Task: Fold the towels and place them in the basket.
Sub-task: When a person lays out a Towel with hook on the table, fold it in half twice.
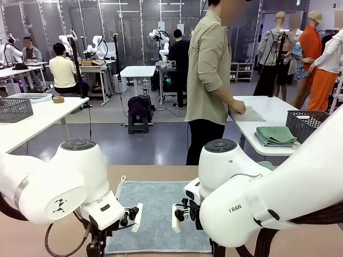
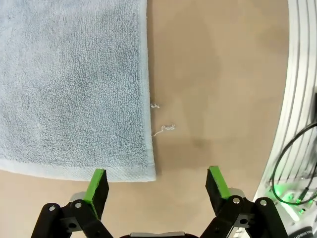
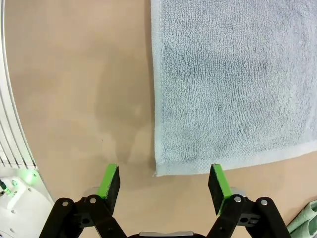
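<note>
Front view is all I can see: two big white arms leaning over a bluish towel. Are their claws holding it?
Observer: No. The left wrist view shows the left gripper open above a flat corner of the towel, gripping nothing.
Operator: And the other claw?
Observer: The right gripper is open too, poised over another corner of the towel.
Operator: Anything else down there that I'm missing?
Observer: Two small loose threads lie on the table, right beside the towel's edge.
</note>
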`<state>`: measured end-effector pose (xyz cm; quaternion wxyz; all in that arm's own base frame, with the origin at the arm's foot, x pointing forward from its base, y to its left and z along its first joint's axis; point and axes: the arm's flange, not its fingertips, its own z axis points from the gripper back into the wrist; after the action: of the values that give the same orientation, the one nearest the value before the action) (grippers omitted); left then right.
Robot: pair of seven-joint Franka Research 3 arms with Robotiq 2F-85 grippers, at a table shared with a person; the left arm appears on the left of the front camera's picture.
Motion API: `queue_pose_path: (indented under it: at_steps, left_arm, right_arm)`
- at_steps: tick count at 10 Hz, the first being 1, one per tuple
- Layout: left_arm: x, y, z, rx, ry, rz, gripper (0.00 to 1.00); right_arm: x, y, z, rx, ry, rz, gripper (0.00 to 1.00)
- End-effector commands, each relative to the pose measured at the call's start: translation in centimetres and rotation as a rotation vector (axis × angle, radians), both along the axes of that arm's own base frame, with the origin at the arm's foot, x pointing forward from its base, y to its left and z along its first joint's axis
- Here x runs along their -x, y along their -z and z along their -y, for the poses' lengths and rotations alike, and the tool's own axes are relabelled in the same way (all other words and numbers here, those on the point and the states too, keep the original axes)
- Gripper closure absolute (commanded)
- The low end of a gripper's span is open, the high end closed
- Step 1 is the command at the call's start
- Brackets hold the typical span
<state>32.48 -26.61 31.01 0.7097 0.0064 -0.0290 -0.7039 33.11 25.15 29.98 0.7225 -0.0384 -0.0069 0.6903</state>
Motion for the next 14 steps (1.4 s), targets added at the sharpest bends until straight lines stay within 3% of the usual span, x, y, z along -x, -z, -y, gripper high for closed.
queue_pose_path:
  at_steps: [1, 10, 11, 12, 14]
  left_arm:
    - [1.6, 1.6, -1.2, -0.005, -0.012, 0.048, 0.00]
    - [1.4, 2.7, -1.3, -0.017, -0.013, 0.067, 0.00]
    - [1.4, 2.7, -1.4, -0.018, -0.014, 0.073, 0.03]
    - [1.4, 2.7, -1.4, -0.023, -0.022, 0.073, 0.20]
    - [1.4, 2.6, -1.5, -0.011, -0.033, 0.078, 0.23]
  right_arm:
    - [0.7, 0.7, 1.0, -0.007, -0.033, -0.001, 0.10]
    - [0.7, 0.7, 1.3, -0.010, -0.022, 0.001, 0.10]
    - [0.7, 0.6, 1.3, -0.006, -0.022, -0.003, 0.10]
    - [0.8, 0.5, 1.2, -0.008, -0.019, -0.004, 0.29]
    - [0.8, 0.4, 1.3, -0.015, -0.014, 0.018, 0.27]
